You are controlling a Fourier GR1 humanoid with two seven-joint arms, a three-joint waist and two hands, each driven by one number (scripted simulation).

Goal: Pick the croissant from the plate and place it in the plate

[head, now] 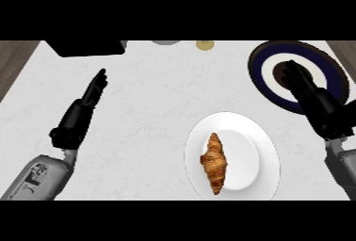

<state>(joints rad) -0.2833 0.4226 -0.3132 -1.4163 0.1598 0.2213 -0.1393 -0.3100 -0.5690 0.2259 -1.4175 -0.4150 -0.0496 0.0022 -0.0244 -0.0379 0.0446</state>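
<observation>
Croissant (pixel 214 162) sits on the white plate (pixel 261 141), lengthwise along the plate's left half, pointed ends toward the top and bottom of the view. Nothing touches it. We see the white plate at lower centre-right of the pale counter (pixel 153 108).

Second plate, dark blue with a white ring and dark centre (pixel 268 66), is at upper right, just beyond the white one. Our right hand (pixel 306 89) hangs over it, fingers straight and released, holding nothing; it covers part of the ring and centre. Whether it touches the plate we cannot tell.

Our left hand (pixel 87 101) is at the left of the view, well apart from both plates, fingers straight and pointing up, edge-on, holding nothing.

Along the far edge: a black block (pixel 83 47) at upper left, a grey round item (pixel 165 42) and a small yellowish one (pixel 204 44), both cut off and too small for us to identify.
</observation>
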